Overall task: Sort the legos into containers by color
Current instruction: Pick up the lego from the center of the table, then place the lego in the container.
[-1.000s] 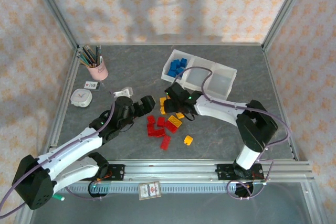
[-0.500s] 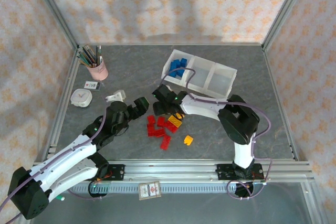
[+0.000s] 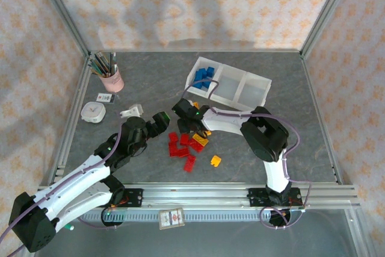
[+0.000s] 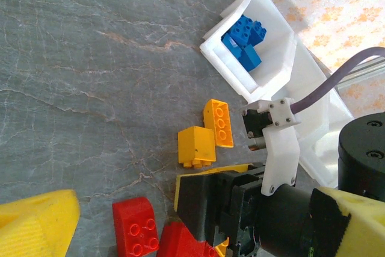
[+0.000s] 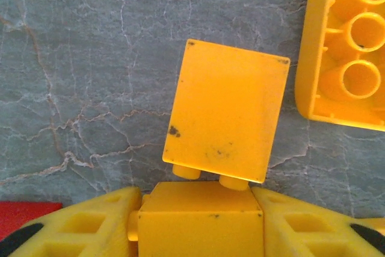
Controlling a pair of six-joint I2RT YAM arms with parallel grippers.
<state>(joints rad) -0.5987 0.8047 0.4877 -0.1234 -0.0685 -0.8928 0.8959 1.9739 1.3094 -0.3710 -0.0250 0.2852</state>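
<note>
Grey stone-look counter (image 3: 150, 82), bricks half sorted
Right gripper (image 5: 201, 201) has its fingers (image 5: 84, 224) clamped on a yellow brick (image 5: 201, 224), which touches the studs of a second yellow brick (image 5: 225, 118) lying on its side. Left gripper (image 3: 161, 118) hovers near the red bricks (image 3: 180, 145), fingers (image 4: 36, 221) spread wide, empty. Blue bricks (image 3: 204, 76) sit in the left end compartment of the white tray (image 3: 254, 94)

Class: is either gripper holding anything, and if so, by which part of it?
The right gripper holds a yellow-orange brick by its studded top and its underside, with a pad against each. The left gripper stands open and holds nothing.
</note>
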